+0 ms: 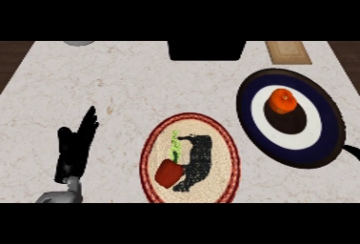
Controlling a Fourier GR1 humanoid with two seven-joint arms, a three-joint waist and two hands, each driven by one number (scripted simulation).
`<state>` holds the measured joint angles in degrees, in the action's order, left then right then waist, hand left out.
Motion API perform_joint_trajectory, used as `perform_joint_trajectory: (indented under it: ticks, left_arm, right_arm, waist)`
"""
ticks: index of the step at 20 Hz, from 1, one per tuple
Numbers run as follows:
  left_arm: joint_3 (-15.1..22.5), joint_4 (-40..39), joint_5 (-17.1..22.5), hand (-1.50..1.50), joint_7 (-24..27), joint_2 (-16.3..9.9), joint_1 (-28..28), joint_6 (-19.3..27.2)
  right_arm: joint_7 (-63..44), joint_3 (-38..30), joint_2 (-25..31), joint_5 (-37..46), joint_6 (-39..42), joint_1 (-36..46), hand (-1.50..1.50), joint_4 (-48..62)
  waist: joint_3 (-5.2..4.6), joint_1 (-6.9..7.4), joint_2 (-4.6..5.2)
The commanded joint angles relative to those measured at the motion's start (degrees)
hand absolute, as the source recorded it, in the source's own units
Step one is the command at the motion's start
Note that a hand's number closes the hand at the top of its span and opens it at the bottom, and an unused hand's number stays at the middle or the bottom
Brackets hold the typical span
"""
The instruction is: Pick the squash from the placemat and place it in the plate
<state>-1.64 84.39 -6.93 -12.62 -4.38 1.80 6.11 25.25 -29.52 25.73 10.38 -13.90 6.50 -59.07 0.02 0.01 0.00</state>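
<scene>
**Squash (283,101) on plate, well clear of both hands**

Seen from above on a pale marble counter (105,81): orange and round, resting on the dark centre of the plate (255,116), inside its white ring and navy rim, toward the right side of the view. Nothing touching it.

Far across the counter at lower left, the left hand (74,150) beside its grey forearm, raised with fingers straight and pointing up the view, open and holding nothing. Well apart from the squash, with the whole placemat (151,157) lying between hand and plate.

At the right edge, just past the plate's lower rim, only a black sliver of the right hand (353,152); open or closed, impossible to tell. Near the plate, yet below the squash and not touching it.

On the oval, red-bordered placemat at centre bottom: a red chunky item (168,173) with a green squiggle (175,143) above it, beside a black blotchy shape (197,159) of unclear kind.

Along the far edge: a black box (206,49), a tan board (288,51) and a grey rounded object (79,43), partly cut off.
</scene>
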Motion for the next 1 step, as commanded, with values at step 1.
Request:
perform_joint_trajectory:
  ticks: [1]
  left_arm:
    - [1.0,3.3,-0.4,0.0,-1.9,0.2,-2.0,-0.5]
  right_arm:
    - [2.8,-0.8,1.0,-0.1,-1.8,0.8,-1.5,5.5]
  waist:
    - [0.0,0.13,0.0]
